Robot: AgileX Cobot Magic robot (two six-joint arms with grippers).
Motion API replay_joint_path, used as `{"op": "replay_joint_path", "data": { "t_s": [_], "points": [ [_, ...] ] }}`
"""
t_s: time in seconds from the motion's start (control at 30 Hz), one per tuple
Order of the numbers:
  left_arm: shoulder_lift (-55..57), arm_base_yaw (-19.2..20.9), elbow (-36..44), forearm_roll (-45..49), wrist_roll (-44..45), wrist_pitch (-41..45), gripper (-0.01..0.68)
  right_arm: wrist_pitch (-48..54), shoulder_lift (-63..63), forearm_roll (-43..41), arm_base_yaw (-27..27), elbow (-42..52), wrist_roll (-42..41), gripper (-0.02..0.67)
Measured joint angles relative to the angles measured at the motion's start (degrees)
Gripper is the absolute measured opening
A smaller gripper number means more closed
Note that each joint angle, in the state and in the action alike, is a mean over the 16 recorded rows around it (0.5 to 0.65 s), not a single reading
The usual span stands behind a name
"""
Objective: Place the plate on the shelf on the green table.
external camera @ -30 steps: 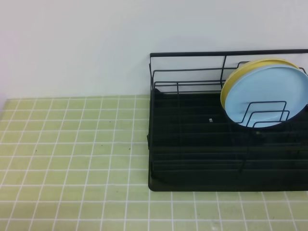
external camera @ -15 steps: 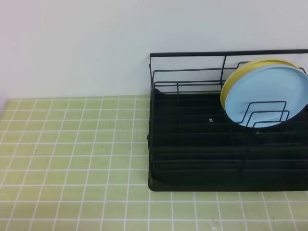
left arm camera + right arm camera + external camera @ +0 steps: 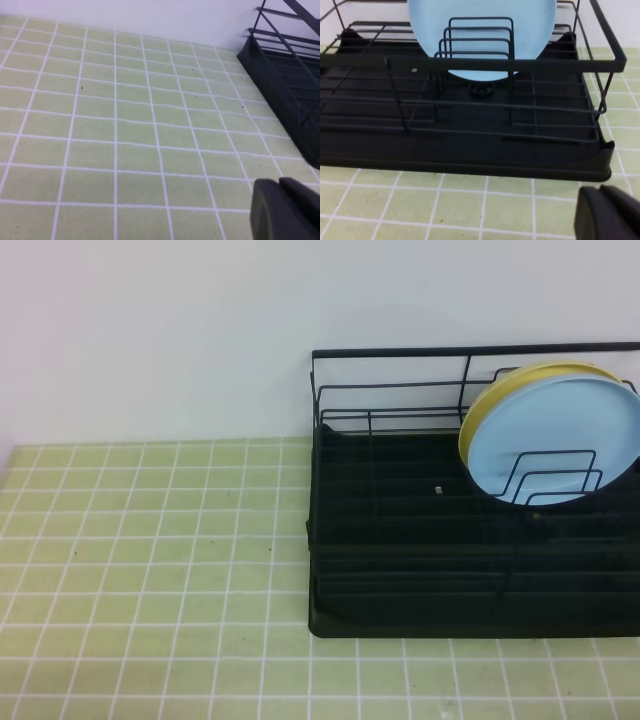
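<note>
The light blue plate (image 3: 555,435) stands upright in the black wire shelf (image 3: 400,570), leaning behind the bent-wire dividers at its right end, just in front of a yellow plate (image 3: 487,405). The right wrist view shows the plate (image 3: 480,30) behind the dividers and the shelf's tray (image 3: 470,150). The shelf rests on the green table (image 3: 150,540). No arm shows in the high view. My left gripper (image 3: 281,210) is a dark tip low over the tiles, fingers together, empty. My right gripper (image 3: 604,212) is the same, in front of the shelf.
A white wall runs behind the table. The left wrist view shows open tiles (image 3: 125,125) with the shelf's left corner (image 3: 290,85) at the right. The shelf's top rail (image 3: 470,62) crosses in front of the plate.
</note>
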Motion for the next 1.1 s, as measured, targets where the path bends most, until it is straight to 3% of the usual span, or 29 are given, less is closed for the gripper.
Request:
{"op": "replay_joint_path", "data": {
  "t_s": [1.1],
  "points": [
    [0.0, 0.0, 0.0, 0.0, 0.0, 0.0, 0.000, 0.0, 0.0, 0.6, 0.0, 0.0, 0.1, -0.002]
  ]
}}
